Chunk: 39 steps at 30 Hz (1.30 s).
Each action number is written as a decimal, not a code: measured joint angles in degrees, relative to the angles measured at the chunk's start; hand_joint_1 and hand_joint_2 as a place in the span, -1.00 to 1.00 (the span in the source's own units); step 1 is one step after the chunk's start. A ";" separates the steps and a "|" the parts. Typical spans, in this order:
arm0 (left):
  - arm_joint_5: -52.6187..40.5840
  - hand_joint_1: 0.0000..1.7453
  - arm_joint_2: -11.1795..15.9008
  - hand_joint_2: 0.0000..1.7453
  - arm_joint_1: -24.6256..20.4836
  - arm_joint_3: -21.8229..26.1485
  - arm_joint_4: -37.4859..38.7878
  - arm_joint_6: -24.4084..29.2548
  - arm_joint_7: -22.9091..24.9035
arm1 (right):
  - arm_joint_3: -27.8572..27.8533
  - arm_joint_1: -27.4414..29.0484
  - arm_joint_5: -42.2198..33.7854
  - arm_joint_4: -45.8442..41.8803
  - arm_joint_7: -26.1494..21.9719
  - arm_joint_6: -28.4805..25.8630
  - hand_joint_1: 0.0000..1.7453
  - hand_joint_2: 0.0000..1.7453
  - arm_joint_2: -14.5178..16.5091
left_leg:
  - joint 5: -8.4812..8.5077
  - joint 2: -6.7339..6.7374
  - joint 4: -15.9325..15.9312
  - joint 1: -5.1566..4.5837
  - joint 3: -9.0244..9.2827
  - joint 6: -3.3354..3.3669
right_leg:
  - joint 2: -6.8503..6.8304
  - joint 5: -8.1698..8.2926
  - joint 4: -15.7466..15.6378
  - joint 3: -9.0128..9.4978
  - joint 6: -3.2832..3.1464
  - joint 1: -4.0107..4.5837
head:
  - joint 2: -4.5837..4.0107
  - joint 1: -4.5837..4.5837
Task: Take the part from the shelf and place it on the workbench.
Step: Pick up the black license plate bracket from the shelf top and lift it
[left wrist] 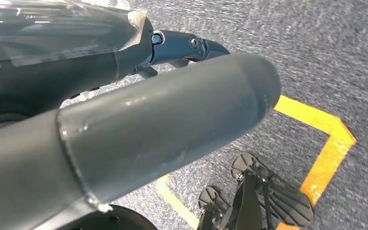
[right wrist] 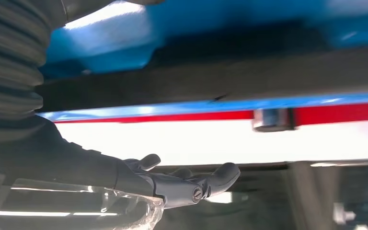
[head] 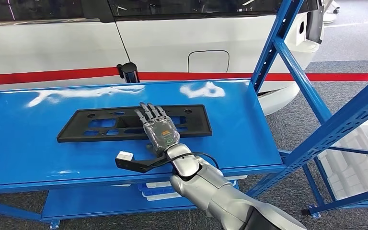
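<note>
Black flat plastic part (head: 124, 123), rectangular with cutouts, on glossy blue metal shelf (head: 24, 143); my right hand (head: 157, 128) spread flat above its 3 o'clock half; left hand (left wrist: 124, 115) state unclear.

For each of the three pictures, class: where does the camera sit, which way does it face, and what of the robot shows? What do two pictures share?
Head view: high on the body, looking down at the black part on the blue shelf; right hand over it.
Left wrist view: on the hanging arm, facing the floor; left hand.
Right wrist view: low across the shelf toward the white car.
Shared: car, part.
</note>
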 joint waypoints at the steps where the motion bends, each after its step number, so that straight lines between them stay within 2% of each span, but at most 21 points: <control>1: -0.18 -1.00 0.04 -1.00 -0.01 -0.18 0.00 -0.17 0.00 | -0.54 -0.23 0.35 1.01 0.44 -0.53 -1.00 1.00 -0.01 | -0.01 0.00 0.00 0.00 0.06 0.00 | 0.00 -0.01 0.00 -0.04 0.00 0.00 | 0.00 0.00; 2: -0.34 -1.00 0.09 -1.00 -0.01 -0.32 0.00 -0.31 -0.01 | -1.11 -0.44 0.70 2.00 0.80 -1.04 -0.86 1.00 -0.01 | -0.03 0.00 0.00 0.00 0.14 -0.02 | 0.00 -0.03 -0.01 -0.07 -0.01 0.00 | 0.00 -0.01; 5: -0.85 -1.00 0.22 -1.00 -0.01 -0.65 0.00 -0.62 -0.27 | -3.27 -0.90 1.78 4.65 1.97 -2.41 0.44 1.00 -0.07 | -0.16 -0.01 -0.01 0.00 0.41 -0.09 | -0.01 -0.21 -0.02 -0.02 -0.04 -0.01 | 0.00 0.00; 6: -1.02 -1.00 0.26 -1.00 -0.01 -0.70 0.00 -0.68 -0.43 | -4.11 -0.97 2.16 5.31 2.36 -2.82 0.73 1.00 -0.15 | -0.18 -0.02 -0.01 0.00 0.46 -0.10 | -0.02 -0.25 -0.02 0.03 -0.04 -0.01 | 0.00 0.00; 9: -1.34 -1.00 0.34 -1.00 -0.01 -0.73 0.00 -0.82 -0.74 | -6.26 -0.97 3.03 6.52 2.97 -3.96 0.74 1.00 -0.55 | -0.19 -0.01 -0.01 -0.01 0.49 -0.10 | -0.02 -0.23 -0.02 0.07 -0.02 -0.01 | 0.00 0.00; 16: -1.58 -1.00 0.41 -1.00 0.00 -0.82 0.00 -1.18 -2.18 | -8.75 -0.90 4.05 8.00 3.35 -5.28 0.95 1.00 -1.37 | -0.18 -0.02 0.01 -0.01 0.52 -0.09 | -0.02 -0.21 -0.02 0.55 0.02 -0.02 | 0.00 -0.01; 23: -2.31 -1.00 0.41 -1.00 -0.07 -0.91 0.00 -2.94 -9.61 | -11.12 -0.39 7.04 7.98 3.60 -8.36 1.00 1.00 -1.95 | -0.20 -0.03 0.00 0.00 0.64 -0.11 | -0.04 -0.26 -0.01 0.54 0.01 -0.01 | 0.00 -0.01; 26: -3.18 -1.00 0.36 -1.00 -0.09 -1.32 0.00 -4.37 -14.86 | -12.82 0.57 8.64 7.10 2.82 -9.53 1.00 1.00 -2.37 | -0.23 -0.04 0.00 0.00 0.69 -0.10 | -0.05 -0.29 -0.02 0.30 -0.01 -0.01 | 0.00 0.01; 28: -3.48 -1.00 0.28 -1.00 -0.19 -1.70 0.00 -4.88 -18.42 | -14.50 1.49 10.01 5.85 1.92 -10.00 1.00 1.00 -2.73 | -0.24 -0.04 0.00 -0.01 0.68 -0.10 | -0.05 -0.29 -0.02 0.32 0.00 -0.01 | 0.00 0.01; 31: -3.41 -1.00 0.18 -1.00 -0.35 -1.80 0.00 -5.23 -20.44 | -16.70 2.64 11.86 3.93 0.79 -10.13 1.00 1.00 -3.21 | -0.22 -0.03 0.01 -0.01 0.67 -0.09 | -0.03 -0.25 -0.01 0.67 0.02 -0.01 | 0.00 0.01; 35: -3.48 -1.00 0.15 -1.00 -0.50 -1.77 0.00 -7.37 -20.61 | -20.80 5.41 16.61 -1.65 -3.30 -10.01 1.00 1.00 -3.58 | -0.22 -0.03 0.02 -0.01 0.61 -0.09 | -0.03 -0.24 0.00 0.75 0.04 -0.01 | 0.00 -0.01; 39: -4.50 -1.00 0.15 -1.00 -0.66 -1.80 0.00 -7.55 -18.96 | -25.87 9.04 23.35 -13.15 -7.32 -8.09 1.00 1.00 -3.58 | -0.22 -0.03 0.01 0.01 0.51 -0.09 | -0.04 -0.25 0.00 0.64 0.03 -0.01 | 0.00 -0.01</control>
